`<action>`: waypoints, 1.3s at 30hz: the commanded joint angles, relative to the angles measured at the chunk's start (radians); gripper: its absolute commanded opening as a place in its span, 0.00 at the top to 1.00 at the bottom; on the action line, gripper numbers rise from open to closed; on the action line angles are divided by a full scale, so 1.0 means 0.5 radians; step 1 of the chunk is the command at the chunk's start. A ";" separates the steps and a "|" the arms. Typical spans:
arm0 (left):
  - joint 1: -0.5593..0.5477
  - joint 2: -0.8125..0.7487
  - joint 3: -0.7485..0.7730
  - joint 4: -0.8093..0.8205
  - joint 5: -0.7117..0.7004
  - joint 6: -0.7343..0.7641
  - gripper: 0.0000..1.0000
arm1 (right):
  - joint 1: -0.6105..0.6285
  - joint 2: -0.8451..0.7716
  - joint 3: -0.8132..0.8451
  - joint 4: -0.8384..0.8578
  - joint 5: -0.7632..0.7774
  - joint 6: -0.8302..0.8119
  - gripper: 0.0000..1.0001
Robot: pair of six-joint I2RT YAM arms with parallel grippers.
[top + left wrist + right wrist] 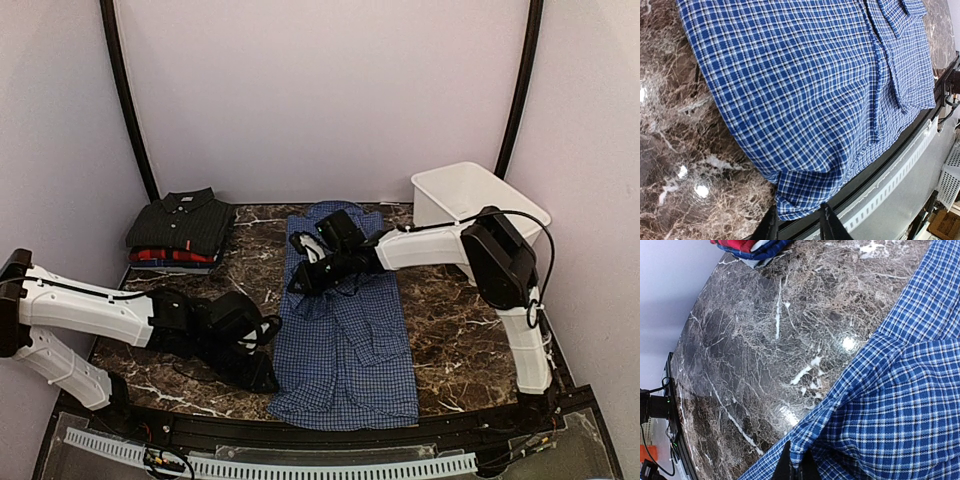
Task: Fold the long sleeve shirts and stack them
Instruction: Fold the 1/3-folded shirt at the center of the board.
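Observation:
A blue check long sleeve shirt [350,340] lies spread lengthwise on the marble table [450,320], collar to the back. My left gripper [268,378] is at its near left corner; in the left wrist view that hem corner [795,197] sits bunched between the two fingers, the gripper [799,216] partly open. My right gripper [300,278] is at the shirt's left edge further back, and it [795,466] is shut on a pinched fold of blue cloth [812,447]. At the back left stands a folded stack with a dark check shirt [182,222] on top and a red one [160,256] beneath.
A white plastic basket [470,195] stands at the back right corner. The table's black front rim [890,150] runs right beside the shirt's hem. Bare marble [765,340] lies between the shirt and the folded stack.

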 commanded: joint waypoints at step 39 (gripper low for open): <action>-0.330 0.141 0.041 -0.075 -0.315 -0.017 1.00 | 0.015 0.197 -0.037 0.252 -0.065 0.150 1.00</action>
